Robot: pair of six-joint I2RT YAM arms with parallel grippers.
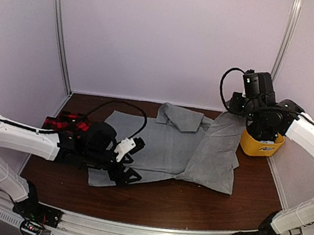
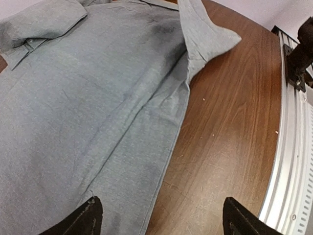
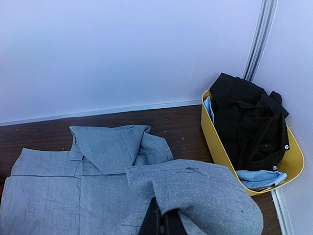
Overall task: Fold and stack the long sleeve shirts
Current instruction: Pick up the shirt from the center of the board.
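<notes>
**Grey shirt flat, one part of it lifted at the right**

The plain grey collared cloth shirt [image 1: 165, 144] lies spread across the middle of the dark brown wooden table [image 1: 192, 203]. Its collar [image 1: 180, 116] points toward the back wall.

My left gripper [image 1: 130, 161] hangs low over the shirt's near left edge with its fingers spread wide. In my left wrist view one fingertip [image 2: 88, 218] is over grey cloth and the other is over bare wood. Nothing is between them, and I cannot tell whether they touch the fabric.

My right gripper [image 3: 161, 220] is pressed together on a fold of the same grey shirt. It holds that part raised above the table at the shirt's right side (the cloth drapes down on both sides of the pinch).

Just beside it, in the back right corner, stands the rounded yellow plastic bin [image 1: 260, 145], holding crumpled black cloth [image 3: 249, 122] and some light blue cloth [image 3: 261, 177].

The red-and-black plaid cloth shirt [image 1: 63, 124] is bunched at the table's left edge, mostly hidden behind my left arm.
</notes>
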